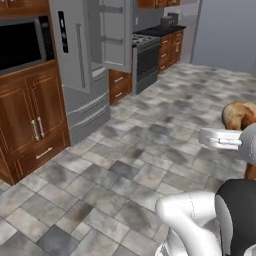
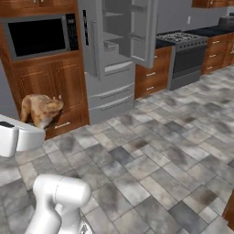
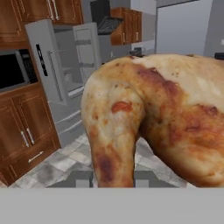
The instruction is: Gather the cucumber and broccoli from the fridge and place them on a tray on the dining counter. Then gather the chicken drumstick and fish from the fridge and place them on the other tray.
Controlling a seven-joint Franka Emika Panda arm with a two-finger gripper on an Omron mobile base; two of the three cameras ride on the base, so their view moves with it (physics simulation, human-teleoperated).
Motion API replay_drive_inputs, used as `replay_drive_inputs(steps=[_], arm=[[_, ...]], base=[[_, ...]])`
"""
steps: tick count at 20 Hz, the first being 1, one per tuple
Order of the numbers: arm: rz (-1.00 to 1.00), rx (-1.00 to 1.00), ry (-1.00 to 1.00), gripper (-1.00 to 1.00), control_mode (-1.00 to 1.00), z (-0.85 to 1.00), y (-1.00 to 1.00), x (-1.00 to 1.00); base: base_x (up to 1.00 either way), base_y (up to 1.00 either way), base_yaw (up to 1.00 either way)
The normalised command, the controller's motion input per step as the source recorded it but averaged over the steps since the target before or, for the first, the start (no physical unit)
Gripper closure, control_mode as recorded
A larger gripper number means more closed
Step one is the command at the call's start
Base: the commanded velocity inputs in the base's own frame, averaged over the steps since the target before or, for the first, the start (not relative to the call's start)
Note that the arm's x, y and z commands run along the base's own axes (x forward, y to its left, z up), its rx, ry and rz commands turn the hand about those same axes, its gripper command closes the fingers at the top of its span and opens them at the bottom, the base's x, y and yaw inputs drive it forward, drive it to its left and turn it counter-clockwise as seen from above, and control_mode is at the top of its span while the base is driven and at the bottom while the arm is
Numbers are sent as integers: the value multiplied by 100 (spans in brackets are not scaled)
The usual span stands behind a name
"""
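A browned roast chicken drumstick looms close in the hand view, and my gripper is shut on its lower end. One dark fingertip rises on each side of the meat. From the left base view the drumstick sits at the far right, above the white hand. From the right base view the drumstick is at the left, held well above the floor. The grey fridge stands ahead with its upper door swung open.
A microwave sits in wooden cabinets left of the fridge. A stove and drawer cabinets line the wall to the right. Grey tiled floor spreads between me and the fridge.
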Motion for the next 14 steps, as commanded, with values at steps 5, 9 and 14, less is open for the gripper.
replay_drive_inputs(steps=[5,9,14], arm=[[0,0,0,100,100,0,0,0],[0,0,0,100,100,0,0,0],[0,0,0,100,100,0,0,0]], base=[[-99,-32,-19],[-87,-83,-21],[-84,-90,-21]])
